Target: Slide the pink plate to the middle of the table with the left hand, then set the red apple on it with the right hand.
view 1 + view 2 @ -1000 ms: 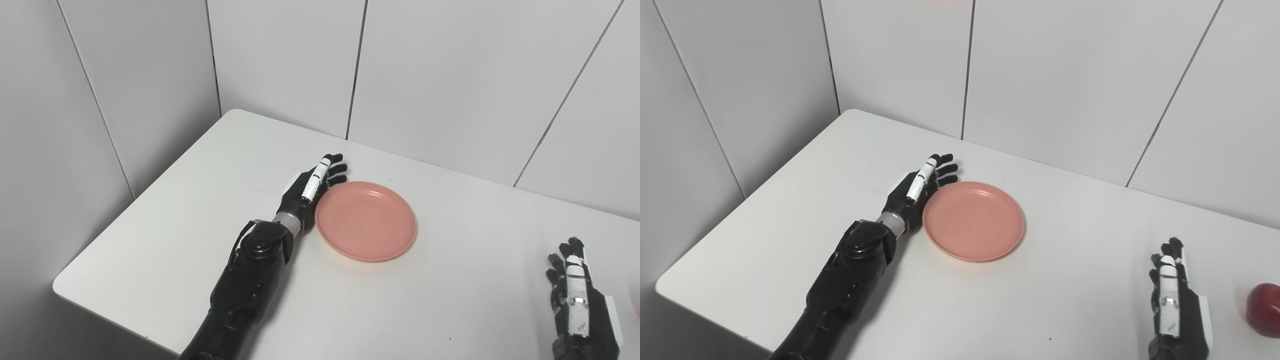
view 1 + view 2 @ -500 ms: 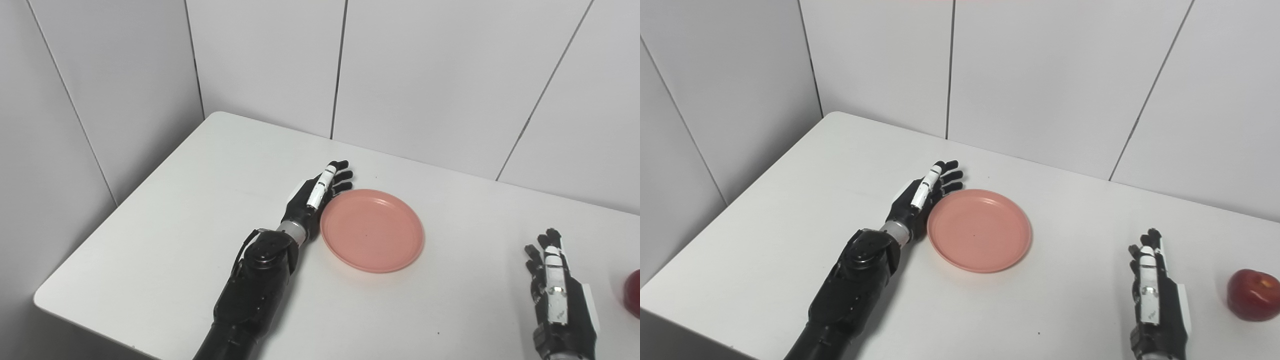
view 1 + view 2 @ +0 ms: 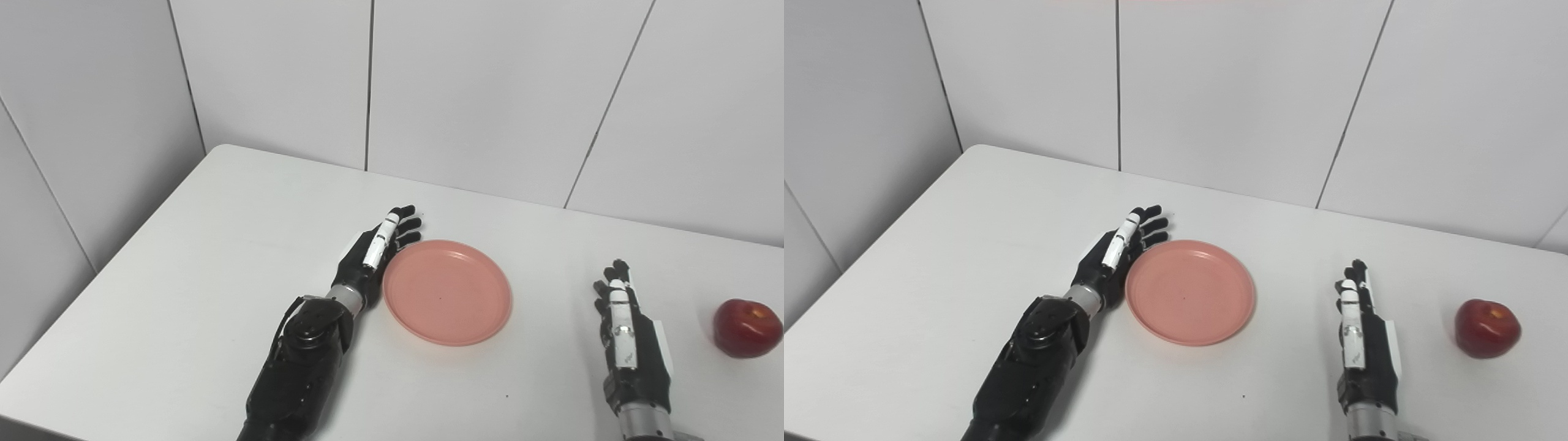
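The smooth white rectangular counter [image 3: 202, 245] carries a round, shallow pink plastic plate [image 3: 448, 292] near its middle and a glossy red apple [image 3: 747, 327] far right.

Plate [image 3: 448, 293] left of apple [image 3: 746, 319] (apart)

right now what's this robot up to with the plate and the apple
The left hand lies flat on the white table, fingers straight, pressed against the left rim of the pink plate, which sits near the middle of the table and holds nothing. The right hand is open, holding nothing, on the table between the plate and the red apple. The apple stands alone near the table's right side, untouched, so placing it on the plate is not yet done.
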Robot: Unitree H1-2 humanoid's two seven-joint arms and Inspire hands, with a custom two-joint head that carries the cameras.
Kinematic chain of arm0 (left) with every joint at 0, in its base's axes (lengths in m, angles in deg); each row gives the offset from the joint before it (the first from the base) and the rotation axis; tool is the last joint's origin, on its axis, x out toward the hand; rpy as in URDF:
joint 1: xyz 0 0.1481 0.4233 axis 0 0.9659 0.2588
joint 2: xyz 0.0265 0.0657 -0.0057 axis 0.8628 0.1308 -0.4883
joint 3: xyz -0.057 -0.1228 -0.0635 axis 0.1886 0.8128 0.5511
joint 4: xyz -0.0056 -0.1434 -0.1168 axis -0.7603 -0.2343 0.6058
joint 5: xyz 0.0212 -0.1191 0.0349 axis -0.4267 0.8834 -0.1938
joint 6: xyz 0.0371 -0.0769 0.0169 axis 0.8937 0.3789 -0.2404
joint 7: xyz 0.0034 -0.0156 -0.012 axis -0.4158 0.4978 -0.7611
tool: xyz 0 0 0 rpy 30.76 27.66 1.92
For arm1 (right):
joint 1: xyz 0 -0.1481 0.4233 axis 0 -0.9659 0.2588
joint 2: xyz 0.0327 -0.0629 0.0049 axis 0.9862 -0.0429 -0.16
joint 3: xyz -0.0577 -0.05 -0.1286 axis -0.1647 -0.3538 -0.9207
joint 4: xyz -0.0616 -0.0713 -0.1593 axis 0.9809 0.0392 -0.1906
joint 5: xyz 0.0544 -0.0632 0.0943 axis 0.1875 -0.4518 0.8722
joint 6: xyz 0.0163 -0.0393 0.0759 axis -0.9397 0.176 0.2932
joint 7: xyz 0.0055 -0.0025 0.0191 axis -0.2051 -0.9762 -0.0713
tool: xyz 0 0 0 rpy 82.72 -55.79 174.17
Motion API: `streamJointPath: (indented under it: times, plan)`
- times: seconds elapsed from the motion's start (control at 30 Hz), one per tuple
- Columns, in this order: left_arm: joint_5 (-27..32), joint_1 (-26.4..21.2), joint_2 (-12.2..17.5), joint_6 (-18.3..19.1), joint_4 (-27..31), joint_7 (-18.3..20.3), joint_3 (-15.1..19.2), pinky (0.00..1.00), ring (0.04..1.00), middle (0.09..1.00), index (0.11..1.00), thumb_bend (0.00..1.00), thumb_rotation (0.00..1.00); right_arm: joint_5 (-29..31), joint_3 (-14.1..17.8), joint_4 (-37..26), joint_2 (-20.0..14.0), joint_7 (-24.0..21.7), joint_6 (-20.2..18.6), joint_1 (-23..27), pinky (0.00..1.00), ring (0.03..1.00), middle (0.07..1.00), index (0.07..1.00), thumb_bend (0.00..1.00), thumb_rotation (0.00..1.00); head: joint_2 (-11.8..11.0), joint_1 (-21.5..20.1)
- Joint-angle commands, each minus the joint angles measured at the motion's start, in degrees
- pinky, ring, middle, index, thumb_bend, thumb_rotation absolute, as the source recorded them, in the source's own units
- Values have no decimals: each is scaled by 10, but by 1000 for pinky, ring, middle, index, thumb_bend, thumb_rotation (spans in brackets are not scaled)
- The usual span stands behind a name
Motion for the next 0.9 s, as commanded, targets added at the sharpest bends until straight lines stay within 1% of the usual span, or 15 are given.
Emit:
streamJointPath:
  times: [0.0, 0.03, 0.07, 0.1, 0.17, 0.3, 0.4, 0.5, 0.63, 0.87]
  plan:
    - [-1, -7, -9, 24, 7, 18, -12, 860, 884, 890, 872, 338, 1000, -2, -2, -17, 9, 6, 19, 21, 1000, 966, 982, 990, 179, 1000, 2, -14]
    - [0, -7, -8, 26, 8, 19, -13, 861, 883, 890, 873, 336, 1000, -3, -2, -16, 11, 7, 21, 21, 1000, 963, 980, 988, 176, 1000, 2, -14]
    - [0, -7, -8, 27, 8, 20, -15, 861, 882, 889, 872, 336, 1000, -9, -5, -15, 12, 8, 24, 22, 992, 959, 976, 984, 174, 1000, 5, -26]
    - [0, -7, -8, 27, 8, 21, -16, 858, 880, 886, 870, 337, 1000, -14, -7, -14, 13, 9, 25, 22, 968, 951, 968, 974, 170, 1000, 5, -26]
    - [0, -6, -10, 27, 8, 24, -19, 861, 883, 887, 870, 336, 1000, -21, -10, -13, 17, 13, 23, 24, 961, 951, 966, 970, 172, 1000, 9, -42]
    - [-2, -1, -12, 29, 11, 29, -25, 857, 881, 884, 865, 338, 1000, -20, -13, -13, 22, 15, 13, 27, 994, 968, 979, 987, 196, 1000, 12, -53]
    - [2, 1, -13, 29, 12, 33, -29, 862, 886, 887, 864, 341, 1000, -27, -17, -16, 25, 18, 7, 28, 1000, 977, 982, 992, 200, 1000, 12, -58]
    - [5, 4, -11, 29, 13, 36, -30, 865, 886, 886, 866, 347, 1000, -38, -22, -17, 26, 23, 3, 28, 1000, 972, 980, 992, 198, 1000, 16, -69]
    - [4, 8, -11, 34, 23, 40, -32, 867, 889, 890, 869, 344, 1000, -51, -27, -17, 24, 23, 5, 30, 966, 951, 967, 979, 196, 1000, 19, -80]
    - [5, 17, -14, 41, 40, 40, -32, 879, 895, 892, 873, 345, 1000, -56, -28, -15, 24, 21, 3, 31, 963, 946, 965, 977, 198, 1000, 23, -104]
